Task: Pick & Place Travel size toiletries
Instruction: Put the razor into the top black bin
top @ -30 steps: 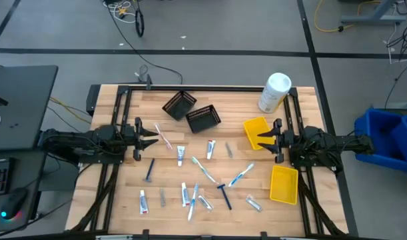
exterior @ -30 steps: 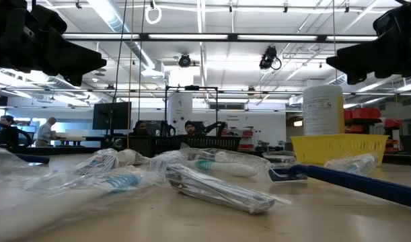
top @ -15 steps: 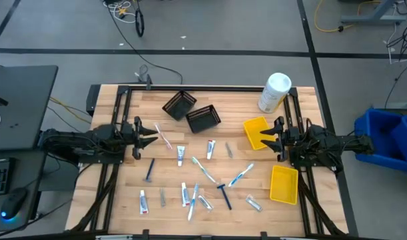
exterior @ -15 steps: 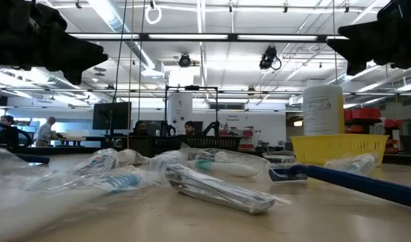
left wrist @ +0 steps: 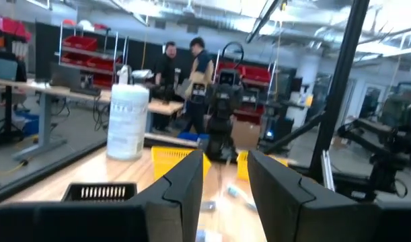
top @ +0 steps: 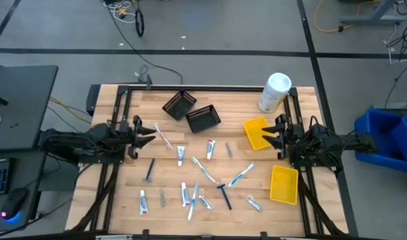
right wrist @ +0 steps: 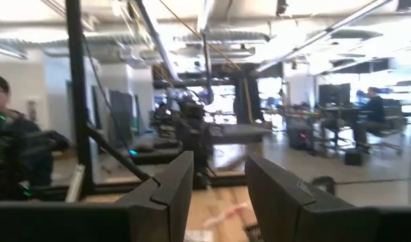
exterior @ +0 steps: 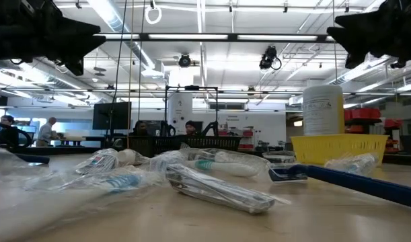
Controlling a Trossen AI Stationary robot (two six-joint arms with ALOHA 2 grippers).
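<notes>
The travel size toiletries [top: 203, 175] lie scattered over the middle of the worktop [top: 170, 200], none yet in a bin: white mini tubes, thin toothbrushes, dark blue razors and small silver pieces, all on the near side of the two black mesh baskets [top: 192, 111].

The left end effector [top: 147, 137] hangs above the worktop's left edge, to the left of the baskets, its fingers [left wrist: 185, 188] spread with a clear gap and nothing between them. The right end effector [top: 270, 137] hovers at the far yellow bin [top: 254, 125], to the right of the baskets, likewise parted and empty. A second yellow bin [top: 284, 185] sits farther right and nearer the front edge.

The step in hand looks like a first reach. Done well, each arm would take the item nearest its side, the pink-marked toothbrush [top: 163, 136] for the left. Come straight down, turn the fingers across the thin shaft, and avoid neighbours; the clear wrappers, seemingly loose in the low view, may slip.
</notes>
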